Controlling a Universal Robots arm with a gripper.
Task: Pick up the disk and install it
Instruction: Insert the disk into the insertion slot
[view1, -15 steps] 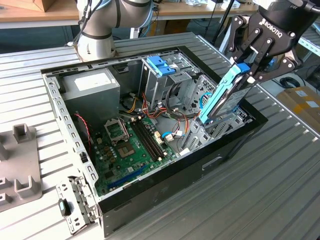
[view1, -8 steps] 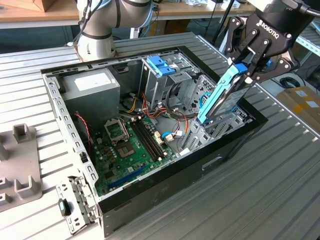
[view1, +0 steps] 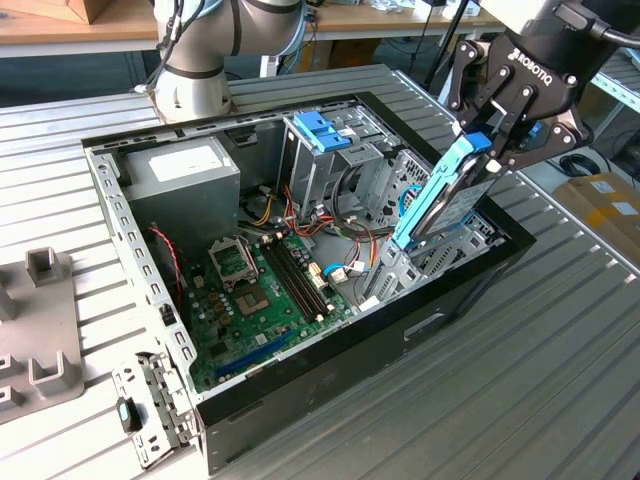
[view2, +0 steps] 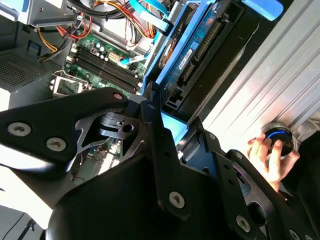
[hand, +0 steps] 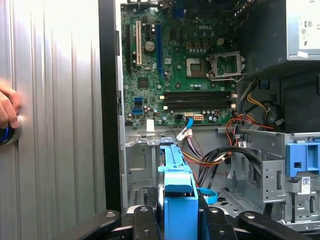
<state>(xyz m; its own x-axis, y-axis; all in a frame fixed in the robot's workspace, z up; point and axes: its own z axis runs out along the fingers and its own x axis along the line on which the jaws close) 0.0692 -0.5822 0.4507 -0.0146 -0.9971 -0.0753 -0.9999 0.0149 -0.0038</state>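
White lettering on claw (view1: 482, 142); small-print labels on disk (view2: 186, 59), grey box (view1: 185, 170).

Jaws clamping tilted disk (view1: 438, 200), over computer case (view1: 330, 385)

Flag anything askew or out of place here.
The disk hangs steeply tilted in the gripper, lower end down by the drive cage at the computer case's edge, not seated. Also, a person's hand rests on a round blue-ringed knob on the table beside the case.
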